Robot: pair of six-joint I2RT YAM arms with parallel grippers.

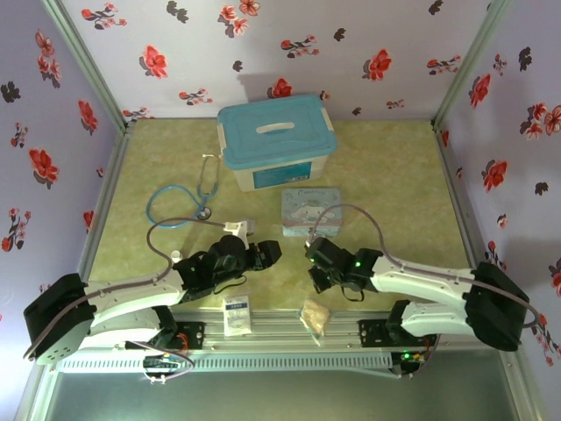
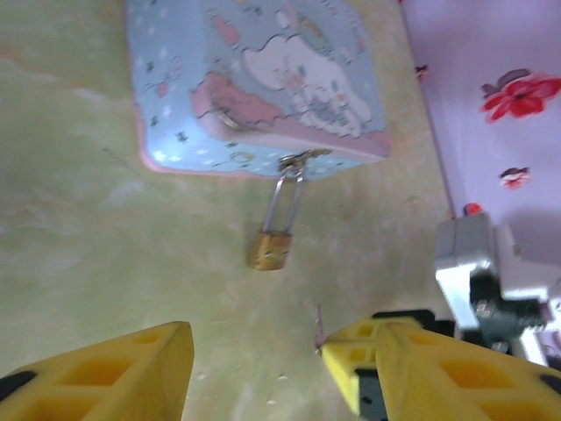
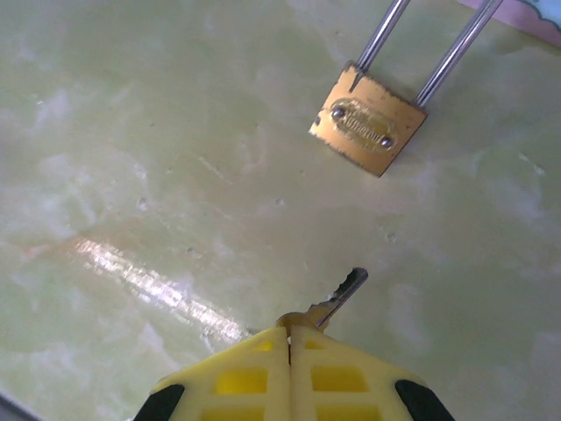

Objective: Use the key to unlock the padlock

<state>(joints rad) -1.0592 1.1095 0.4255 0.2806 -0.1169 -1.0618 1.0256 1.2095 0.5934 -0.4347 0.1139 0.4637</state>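
The small brass padlock [image 3: 368, 123] lies flat on the green table, its silver shackle [image 2: 285, 200] hooked through the latch of the cartoon tin [image 2: 254, 79]. My right gripper [image 3: 289, 338] is shut on the head of the key [image 3: 340, 296]. The toothed blade sticks out toward the padlock's bottom edge, a short gap away. My left gripper [image 2: 254, 351] is open just short of the padlock [image 2: 270, 248], with nothing between its yellow fingers [image 2: 114, 368]. The key's thin blade [image 2: 318, 323] shows edge-on at the lower right. From above, the left gripper [image 1: 270, 253] and right gripper [image 1: 312, 249] face each other before the tin [image 1: 310, 210].
A blue lidded box [image 1: 276, 140] stands behind the tin, and a stethoscope [image 1: 184, 202] lies to its left. A white packet [image 1: 237, 314] and a tan snack packet [image 1: 316, 316] rest at the near edge. Floral walls close three sides.
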